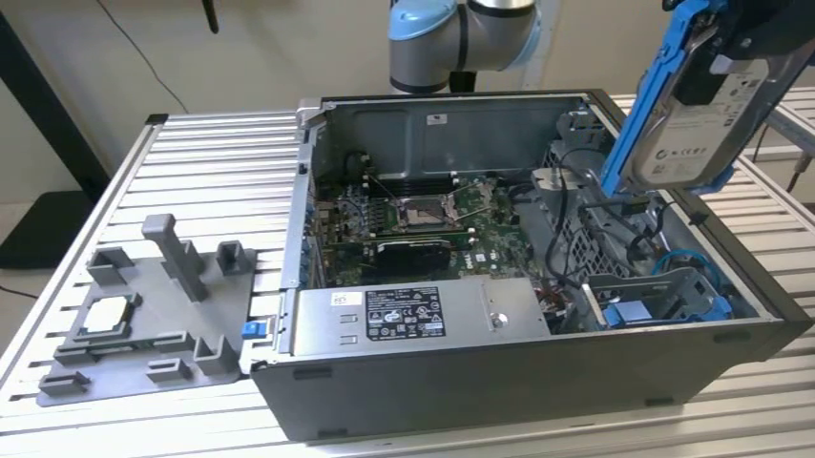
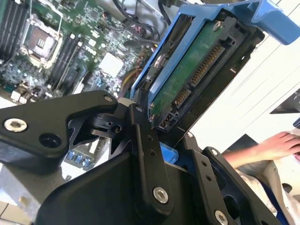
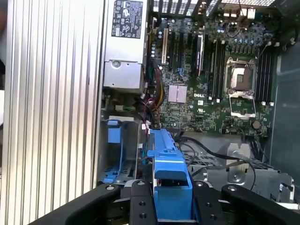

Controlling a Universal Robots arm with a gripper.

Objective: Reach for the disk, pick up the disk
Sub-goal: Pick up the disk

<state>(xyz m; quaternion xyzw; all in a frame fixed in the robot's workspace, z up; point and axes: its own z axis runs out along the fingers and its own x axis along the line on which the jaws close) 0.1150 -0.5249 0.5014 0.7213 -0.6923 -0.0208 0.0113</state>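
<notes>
Clearly the gripper (image 3: 172, 204) is clenched on the disk (image 1: 698, 119), lifted above the open computer case (image 1: 510, 382) at the exterior view's right. Its long axis runs nearly upright, slightly tilted. A slatted metal counter (image 1: 204, 181) carries the case. Silver body, white label, blue frame.

Even indoor light, soft shadows.
Bright glare washes out the table (image 2: 262, 89) in the second wrist view; edges perhaps slightly blurred.
</notes>
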